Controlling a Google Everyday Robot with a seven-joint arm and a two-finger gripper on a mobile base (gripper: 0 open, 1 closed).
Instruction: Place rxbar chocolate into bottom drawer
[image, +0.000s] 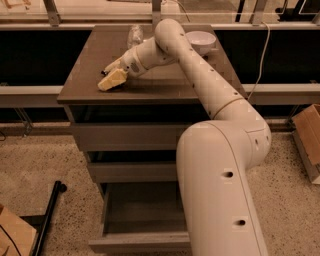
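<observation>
Camera view: cannot tell how jaws of pale two-finger gripper (113, 76) stand, low on flat brown table (85, 75) near its left front; cannot see black-wrapped rxbar chocolate, presumably there; seems light, flat, slick, so pinch across long edges.

Grey-brown worktop (150, 87) of the drawer cabinet, seen from the near side and from above.

At the far right corner, a white bowl (201, 40), upright with its mouth up. Left of that, near the middle of the far edge, a clear object (134, 35), apart from the bowl and just beside the arm. Toward the near left, the gripper (103, 79), low at the surface and close to the left edge, reaching in from the right; whether touching the surface, not to be told.
</observation>
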